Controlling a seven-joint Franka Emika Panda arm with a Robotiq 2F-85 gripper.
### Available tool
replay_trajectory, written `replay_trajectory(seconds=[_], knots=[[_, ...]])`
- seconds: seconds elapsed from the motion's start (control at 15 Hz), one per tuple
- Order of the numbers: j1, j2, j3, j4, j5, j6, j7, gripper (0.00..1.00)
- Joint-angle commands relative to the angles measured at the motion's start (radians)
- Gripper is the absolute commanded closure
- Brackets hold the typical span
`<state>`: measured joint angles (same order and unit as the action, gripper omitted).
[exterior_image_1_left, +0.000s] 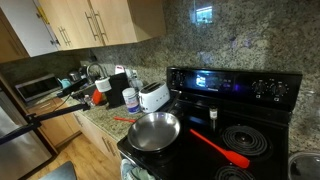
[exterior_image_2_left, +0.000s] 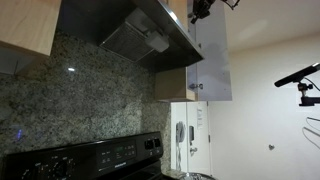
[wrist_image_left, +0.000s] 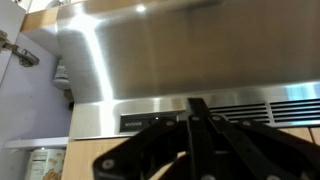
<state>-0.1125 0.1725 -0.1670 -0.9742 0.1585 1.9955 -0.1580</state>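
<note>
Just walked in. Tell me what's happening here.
The robot's gripper hangs high in front of the stainless range hood, jaws shut with nothing visible between them. Beside the hood, a cabinet stands open. Down below, a frying pan and a red spatula lie on the black stove, well away from the gripper.

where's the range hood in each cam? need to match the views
Exterior view with the frying pan: hood not in it.
Exterior view: range hood at top centre, above the granite backsplash.
Wrist view: range hood fills the upper frame.
Shared landmark: stove control panel, in both exterior views.
</note>
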Motion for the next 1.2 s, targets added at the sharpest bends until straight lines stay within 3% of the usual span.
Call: replay_trajectory(seconds=[0.0,0.53,1.13], knots=[[-0.025,0.042,0.005,0.075,0.058,-0.004,-0.092,1.0],[-0.062,0.066,0.009,0.124,0.182,-0.071,-0.288,1.0],[-0.109,0.091,0.006,0.219,0.239,-0.348,-0.45,1.0]])
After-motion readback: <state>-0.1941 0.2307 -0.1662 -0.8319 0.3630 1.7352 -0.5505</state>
